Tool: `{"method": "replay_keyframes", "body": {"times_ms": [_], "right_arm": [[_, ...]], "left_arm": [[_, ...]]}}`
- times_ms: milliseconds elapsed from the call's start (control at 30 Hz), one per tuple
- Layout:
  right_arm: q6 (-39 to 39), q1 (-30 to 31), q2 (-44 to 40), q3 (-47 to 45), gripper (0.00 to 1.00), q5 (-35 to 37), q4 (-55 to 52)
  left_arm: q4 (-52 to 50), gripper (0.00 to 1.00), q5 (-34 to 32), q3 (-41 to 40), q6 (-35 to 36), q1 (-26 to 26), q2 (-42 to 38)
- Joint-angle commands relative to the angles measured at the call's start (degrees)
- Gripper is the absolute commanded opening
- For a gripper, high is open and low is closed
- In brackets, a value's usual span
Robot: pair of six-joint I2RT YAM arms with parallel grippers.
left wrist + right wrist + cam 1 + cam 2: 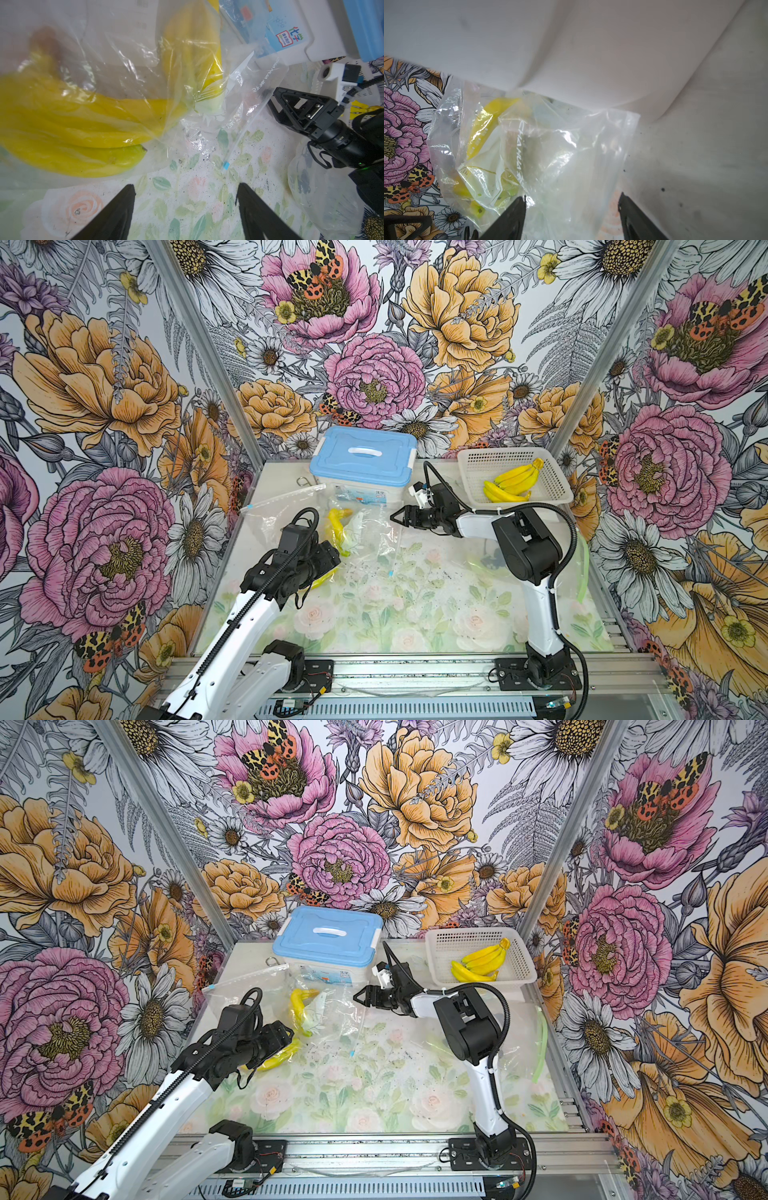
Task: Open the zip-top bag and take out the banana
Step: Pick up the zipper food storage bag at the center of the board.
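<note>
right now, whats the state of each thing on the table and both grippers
zip-top bag: crumpled, banana inside
storage box: lid on
basket: holds a banana bunch
left gripper: open, empty
right gripper: open, at the zip-top bag's edge

Front tabletop [374, 614]: bare mat, you can pass freely here.
Behind zip-top bag [370, 531]: blue-lidded box [363, 458] blocks you.
Far right: basket [467, 479] fills your corner.
</note>
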Motion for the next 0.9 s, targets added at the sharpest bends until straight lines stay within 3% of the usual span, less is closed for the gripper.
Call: {"method": "replay_keyframes", "body": {"times_ms": [0,233,300,400,433,567,667,767,867], "right_arm": [[2.64,0.8,1.32,2.33,0.7,-1.24,5.79],[5.0,1.33,-0.22,1.16,0.47,-1.36,8.94],[5.0,1.51,-1.13,0.55,0.35,-1.51,8.84],[5.04,1.73,-2.2,0.4,0.04,-1.89,8.23],[5.34,1.82,-2.85,0.4,0.0,-1.78,7.89],[7.24,2.75,-8.97,-1.3,0.0,0.44,6.92],[7.02,4.37,-16.28,0.44,0.0,4.88,-3.45],[6.99,6.26,-23.58,4.17,0.0,14.44,-18.97],[11.96,6.99,-30.06,3.5,0.0,19.37,-21.43]], "left_arm": [[-1.01,0.79,1.69,0.74,1.38,1.26,-1.18],[-0.99,0.79,2.7,0.47,2.15,2.65,-1.38],[-0.84,0.79,2.9,0.32,2.34,3.05,-1.38],[-0.88,0.79,3.03,0.08,2.44,3.28,-1.75],[-0.92,0.79,3.01,0.04,2.48,3.34,-1.89],[-0.84,0.79,3.51,0.75,4.12,3.2,-2.58],[-0.84,0.79,3.04,2.61,7.49,1.95,-3.19],[-0.08,0.8,0.3,4.67,12.07,-1.78,-4.51],[3.76,0.81,-3.56,5.42,17.0,-7.72,-7.11]]}}
